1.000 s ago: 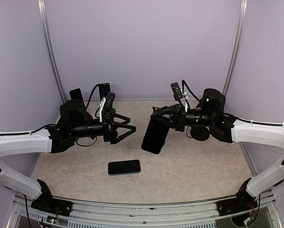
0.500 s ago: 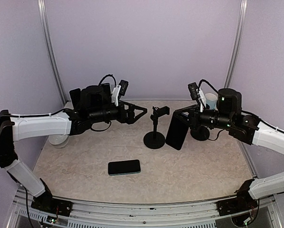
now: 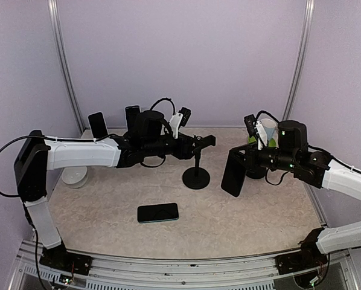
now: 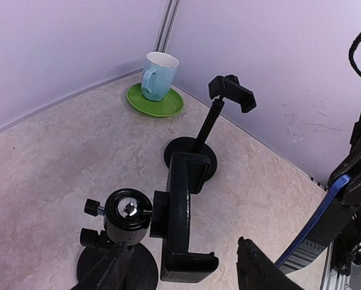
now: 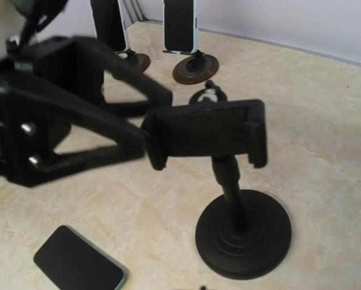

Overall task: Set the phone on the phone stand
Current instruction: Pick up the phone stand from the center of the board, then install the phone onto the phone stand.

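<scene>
Reaching farther right than half a second ago, the left arm is now placing the left end effector (image 3: 198, 146) at the top of the black phone stand with a round base (image 3: 196, 177), which is standing in the middle of the beige mottled worktop (image 3: 259, 223). We are seeing its fingers (image 4: 257, 269) standing apart on either side of the stand's black clamp head (image 4: 182, 217). One finger is hanging clear of the clamp, and we cannot tell whether the other is touching it. The right arm has drawn back a little toward the right. The right end effector (image 3: 247, 162) is gripping the slim black smartphone (image 3: 233, 173), clamped shut on it. We are seeing that phone hanging upright in the air, just right of the stand and apart from it. A second dark phone with a teal edge (image 3: 158, 212) is lying flat on the worktop, nearer to us than the stand's base. In the far corner a pale blue mug (image 4: 157, 75) is sitting on a green saucer (image 4: 155, 101).
</scene>
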Controlling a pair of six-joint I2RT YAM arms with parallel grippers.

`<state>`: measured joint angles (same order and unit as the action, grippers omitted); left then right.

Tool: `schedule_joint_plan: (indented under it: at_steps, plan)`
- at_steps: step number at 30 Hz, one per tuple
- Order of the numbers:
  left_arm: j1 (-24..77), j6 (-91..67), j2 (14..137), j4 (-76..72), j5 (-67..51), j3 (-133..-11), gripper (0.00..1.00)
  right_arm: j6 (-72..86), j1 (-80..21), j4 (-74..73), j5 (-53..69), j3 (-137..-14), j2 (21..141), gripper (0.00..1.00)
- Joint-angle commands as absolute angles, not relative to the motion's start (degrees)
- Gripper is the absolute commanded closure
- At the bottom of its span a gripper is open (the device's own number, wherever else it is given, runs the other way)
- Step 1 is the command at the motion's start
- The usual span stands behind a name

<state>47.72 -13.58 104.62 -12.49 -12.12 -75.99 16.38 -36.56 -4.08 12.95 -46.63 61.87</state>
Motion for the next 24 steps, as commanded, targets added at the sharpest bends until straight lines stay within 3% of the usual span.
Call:
schedule_joint_plan:
  at_steps: [1, 6, 13, 24]
  plan:
    - [48.66, -11.72, 106.65, -10.95, -9.82, -78.73, 0.50, 17.03, -35.78, -2.23, 12.57, -46.40, 59.78, 1.00]
    - [49.12, -11.43, 107.87, -9.87, -10.21, -80.22, 0.74, 16.86, -35.51, -2.47, 12.54, -46.41, 60.42, 1.00]
    - [49.31, -11.54, 108.01, -9.58, -9.60, -80.17, 0.92, 16.03, -35.28, -2.44, 13.08, -47.16, 61.04, 1.00]
    - [49.37, -7.75, 100.37, -12.97, -17.83, -71.96, 1.00, 10.59, -35.16, -1.18, 24.80, -49.67, 61.64, 1.00]
